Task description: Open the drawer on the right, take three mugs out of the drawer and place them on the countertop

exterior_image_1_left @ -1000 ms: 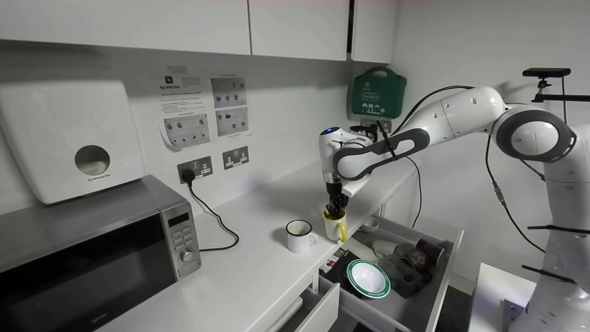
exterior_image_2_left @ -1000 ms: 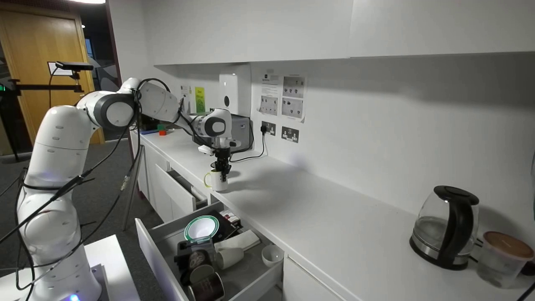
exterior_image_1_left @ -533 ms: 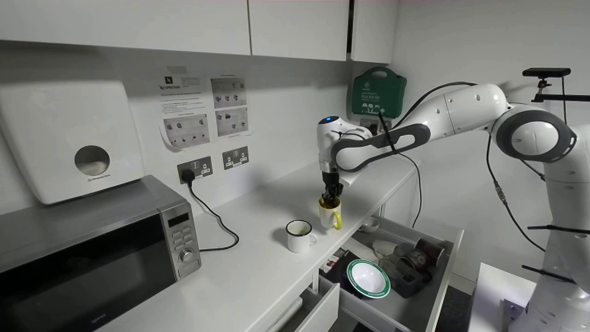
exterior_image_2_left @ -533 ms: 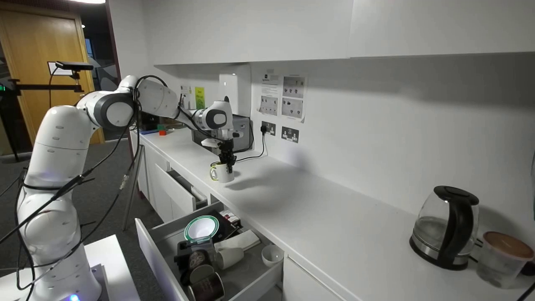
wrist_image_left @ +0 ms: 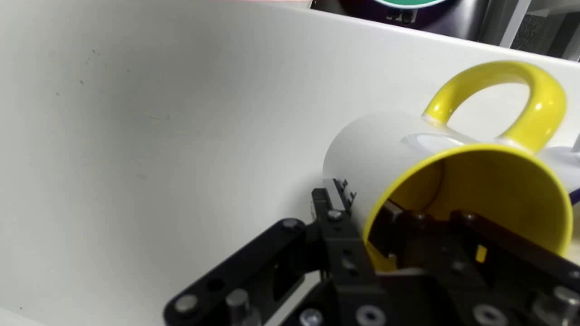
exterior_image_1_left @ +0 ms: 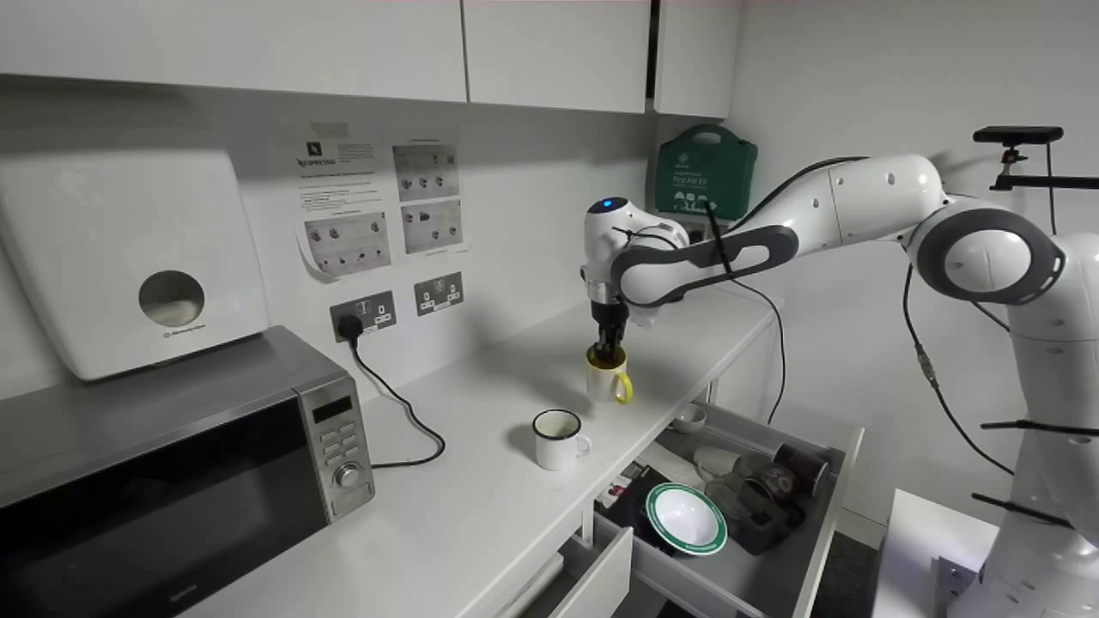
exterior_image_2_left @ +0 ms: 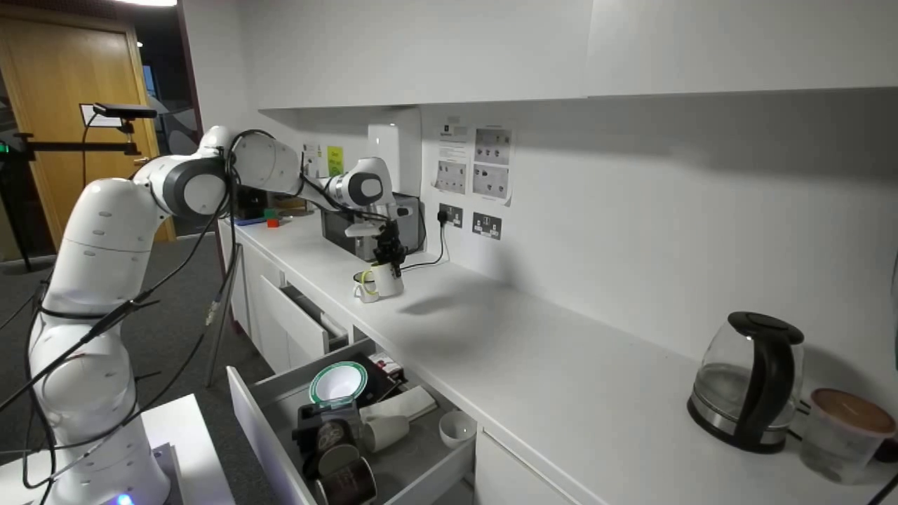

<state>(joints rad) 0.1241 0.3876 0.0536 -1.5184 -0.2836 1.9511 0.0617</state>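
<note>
A black two-fingered gripper [wrist_image_left: 364, 206] is pinching one wall of a glossy white cylindrical mug [exterior_image_1_left: 603, 384], yellow inside and with a yellow loop handle: one finger is reaching inside the rim, the other is pressing outside. The mug is showing right below the tool, over the long, plain white countertop [exterior_image_1_left: 481, 498]; its base is not touching. It is looking like glazed ceramic, so probably stiff, fairly light, slippery and easily chipped. Held off-centre, it may be pivoting if the pads are slipping. The rim wall is seeming a workable hold; beside the fingers, the handle is offering another.
</note>
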